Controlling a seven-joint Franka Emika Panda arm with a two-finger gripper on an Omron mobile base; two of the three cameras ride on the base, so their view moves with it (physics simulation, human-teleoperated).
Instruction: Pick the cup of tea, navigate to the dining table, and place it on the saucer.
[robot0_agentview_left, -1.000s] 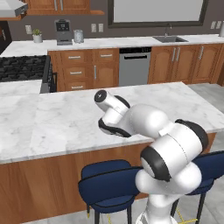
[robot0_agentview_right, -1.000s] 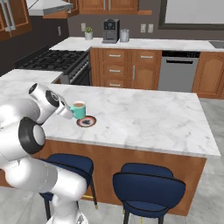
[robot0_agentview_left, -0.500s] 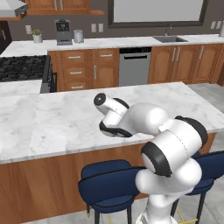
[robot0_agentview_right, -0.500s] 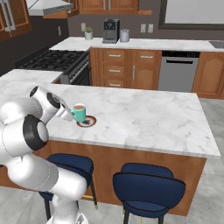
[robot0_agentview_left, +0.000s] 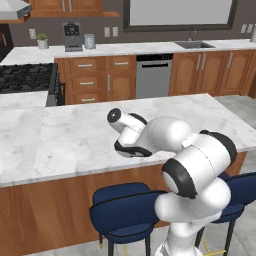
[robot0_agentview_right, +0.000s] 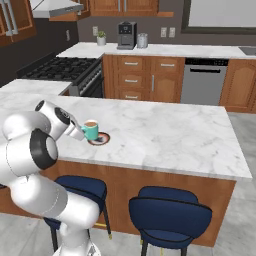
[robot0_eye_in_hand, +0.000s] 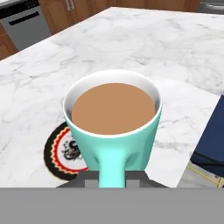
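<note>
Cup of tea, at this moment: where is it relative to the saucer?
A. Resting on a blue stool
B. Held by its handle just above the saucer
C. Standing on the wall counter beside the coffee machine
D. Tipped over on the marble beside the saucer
B. In the hand view the cup of tea is upright, its handle in the tool, with the saucer partly under it on the dining table.
</note>
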